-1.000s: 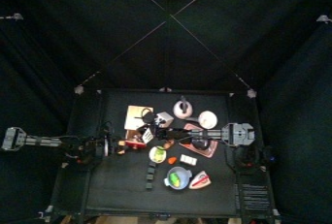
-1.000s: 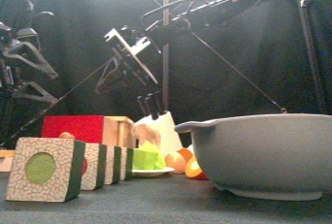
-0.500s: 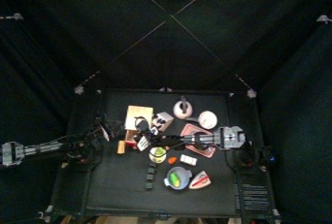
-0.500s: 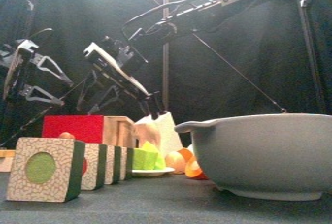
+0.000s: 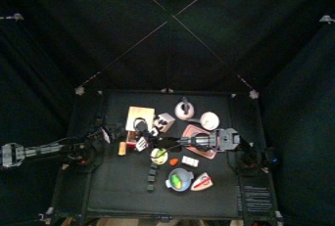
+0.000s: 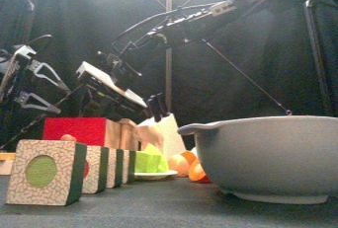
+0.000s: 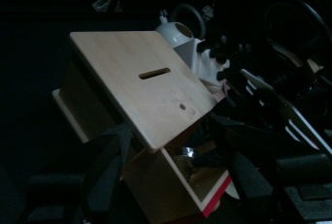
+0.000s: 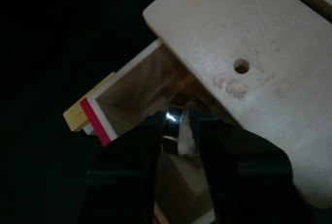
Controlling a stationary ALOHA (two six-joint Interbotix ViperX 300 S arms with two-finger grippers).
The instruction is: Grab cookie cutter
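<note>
A wooden box (image 5: 137,123) with a red edge stands with its drawer open at the table's left middle. In the right wrist view a small shiny metal piece, likely the cookie cutter (image 8: 174,121), sits in the box's (image 8: 247,44) open drawer. It also glints in the left wrist view (image 7: 191,153). My right gripper (image 8: 176,141) has reached across the table (image 5: 155,138) to that opening, right at the metal piece. My left gripper (image 7: 176,148) is open and empty, with its jaws wide apart on either side of the box (image 7: 143,82).
A grey bowl (image 6: 264,158) stands at the front right. A row of wooden blocks (image 6: 46,173) stands at the front left. The wooden box's red drawer front, a white pitcher (image 6: 161,135) and green and orange pieces (image 6: 154,163) crowd the middle. Plates and dishes (image 5: 181,179) lie around.
My right gripper has come down and moved left to the box's opening. My left arm has dropped lower and drawn closer to the box.
</note>
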